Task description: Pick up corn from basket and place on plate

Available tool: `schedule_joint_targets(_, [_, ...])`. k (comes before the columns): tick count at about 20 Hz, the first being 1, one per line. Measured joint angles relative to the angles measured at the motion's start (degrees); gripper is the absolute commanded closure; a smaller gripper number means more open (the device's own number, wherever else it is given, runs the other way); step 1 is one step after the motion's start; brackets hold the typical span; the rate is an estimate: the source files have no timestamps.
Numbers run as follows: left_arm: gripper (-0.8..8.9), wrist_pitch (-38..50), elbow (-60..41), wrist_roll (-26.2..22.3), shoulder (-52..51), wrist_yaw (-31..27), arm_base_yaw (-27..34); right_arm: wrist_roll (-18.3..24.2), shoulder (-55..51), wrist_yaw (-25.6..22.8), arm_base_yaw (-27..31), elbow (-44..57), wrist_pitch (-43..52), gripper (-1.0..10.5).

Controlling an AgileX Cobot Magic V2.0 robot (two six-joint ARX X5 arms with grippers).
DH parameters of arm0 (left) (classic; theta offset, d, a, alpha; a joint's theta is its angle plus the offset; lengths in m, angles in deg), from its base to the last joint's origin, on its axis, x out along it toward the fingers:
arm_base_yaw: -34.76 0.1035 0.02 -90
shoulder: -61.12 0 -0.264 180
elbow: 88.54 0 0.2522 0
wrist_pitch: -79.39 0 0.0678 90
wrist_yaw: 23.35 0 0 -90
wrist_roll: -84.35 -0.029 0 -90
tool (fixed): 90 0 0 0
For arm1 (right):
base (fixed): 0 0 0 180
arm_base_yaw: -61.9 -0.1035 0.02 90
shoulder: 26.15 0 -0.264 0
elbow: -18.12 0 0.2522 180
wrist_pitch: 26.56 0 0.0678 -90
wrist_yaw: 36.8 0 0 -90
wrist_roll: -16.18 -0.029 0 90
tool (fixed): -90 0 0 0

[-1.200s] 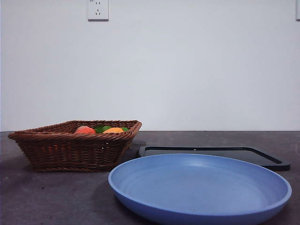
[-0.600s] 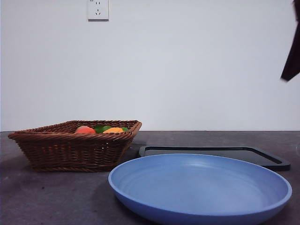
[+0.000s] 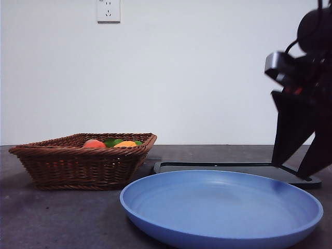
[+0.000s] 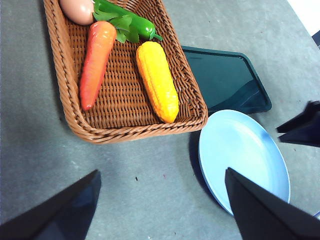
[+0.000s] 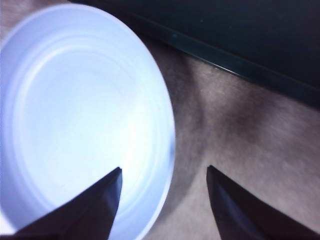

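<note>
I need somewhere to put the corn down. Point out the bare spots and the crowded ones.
The plate is bare all over, and so is the black tray behind it. Bare table also lies in front of the basket. The right gripper, jaws open, hangs by the plate's edge. The basket is crowded: corn, carrot, green pepper.

Corn (image 4: pixel 157 81): orange-yellow cob with rows of bumpy kernels, lying flat on the floor of the basket (image 4: pixel 70 107), along the wall nearest the plate (image 4: pixel 243 160). Basket: brown wicker, flared sides, braided rim, resting on the tabletop. Plate: round, light blue, raised rim, bare, upright on the tabletop just beside the basket's corner, not touching it.
</note>
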Motion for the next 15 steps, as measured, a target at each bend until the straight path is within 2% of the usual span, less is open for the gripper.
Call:
schedule_joint_targets(5, [4.09, 0.0, 0.0, 0.0, 0.0, 0.0, 0.0, 0.0, 5.2, 0.0, -1.6, 0.0, 2.4, 6.8])
schedule_joint_targets(13, [4.09, 0.0, 0.0, 0.0, 0.0, 0.0, 0.0, -0.2, 7.9, 0.0, -2.5, 0.0, 3.8, 9.3])
schedule_joint_targets(15, [4.1, 0.0, 0.0, 0.0, 0.0, 0.0, 0.0, -0.6, 7.9, 0.3, -2.4, 0.0, 4.1, 9.5])
